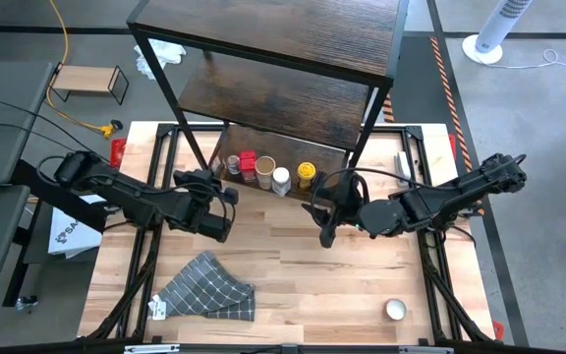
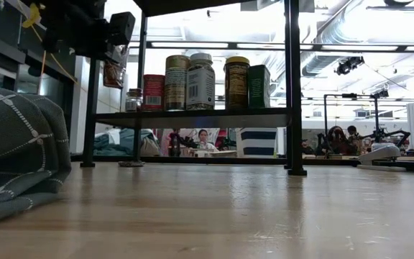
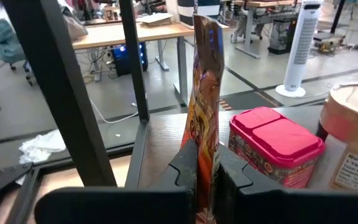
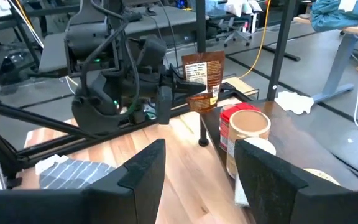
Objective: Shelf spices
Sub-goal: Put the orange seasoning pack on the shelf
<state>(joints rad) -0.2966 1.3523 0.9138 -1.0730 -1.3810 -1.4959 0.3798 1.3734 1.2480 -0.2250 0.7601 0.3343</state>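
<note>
Above light-wood desk (image 1: 303, 265), left claw (image 3: 207, 177) pinching brown spice pouch (image 3: 205, 112) upright, nosing toward shelf (image 1: 293, 103) beside red-lidded tin (image 3: 275, 143); right claw (image 4: 197, 168) waiting nearby, parted, carrying nothing.

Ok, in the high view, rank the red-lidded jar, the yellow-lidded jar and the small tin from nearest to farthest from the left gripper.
1. Red-lidded jar, on the shelf just beyond the left gripper.
2. Yellow-lidded jar, farther right along that row.
3. Small tin, alone near the table's front right.
</note>
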